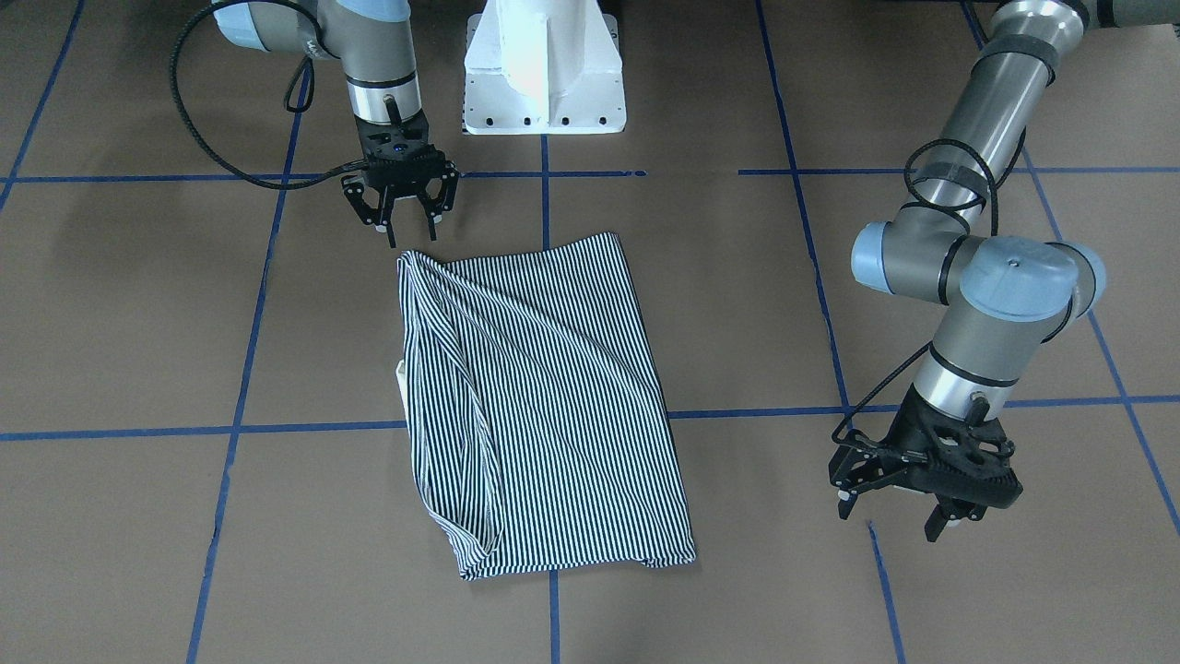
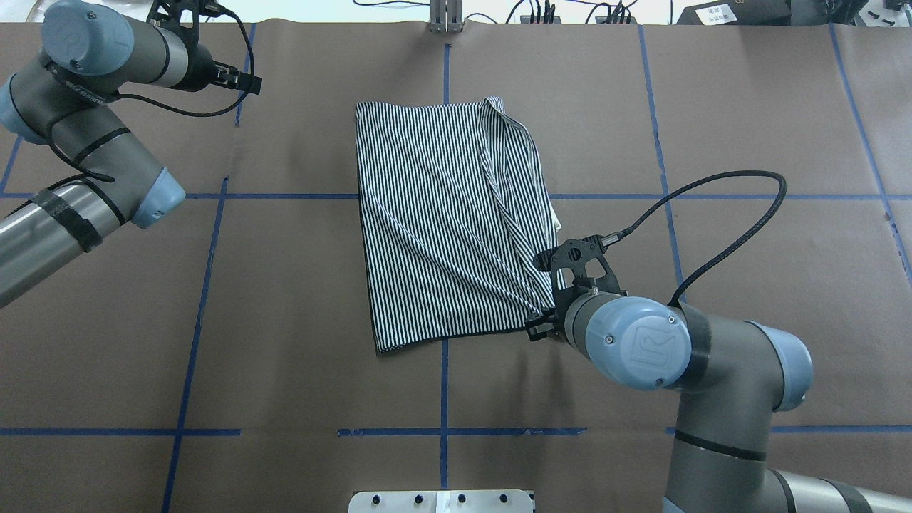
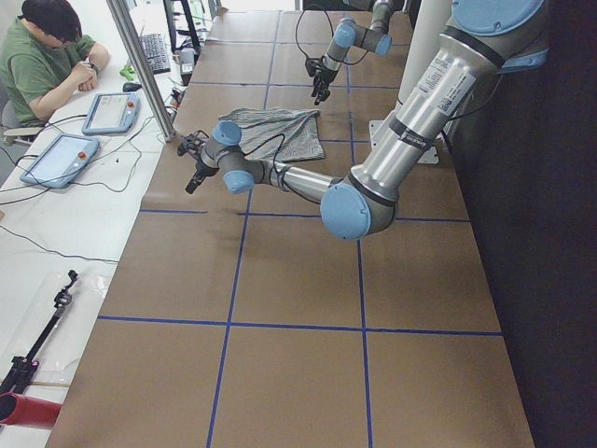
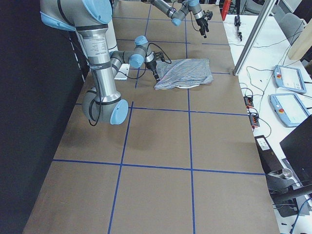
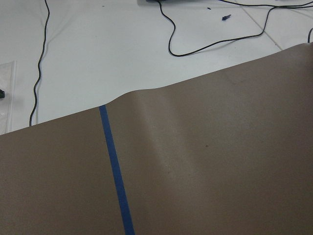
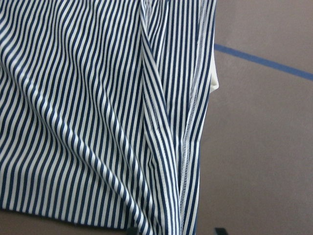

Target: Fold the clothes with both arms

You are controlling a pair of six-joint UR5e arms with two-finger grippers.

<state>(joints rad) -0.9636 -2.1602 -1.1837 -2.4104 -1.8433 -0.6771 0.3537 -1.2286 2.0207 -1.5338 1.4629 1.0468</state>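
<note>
Soft striped cloth shirt (image 1: 553, 387), matt brown, possibly paper, table cover (image 1: 138, 304), smooth satin metal right arm (image 2: 727, 370)

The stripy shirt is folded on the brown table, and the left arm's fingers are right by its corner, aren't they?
No, the right arm's fingers are by the corner of the shirt, as the front-facing view shows. The left arm's fingers hang off to the side, away from it. The rest is right.
</note>
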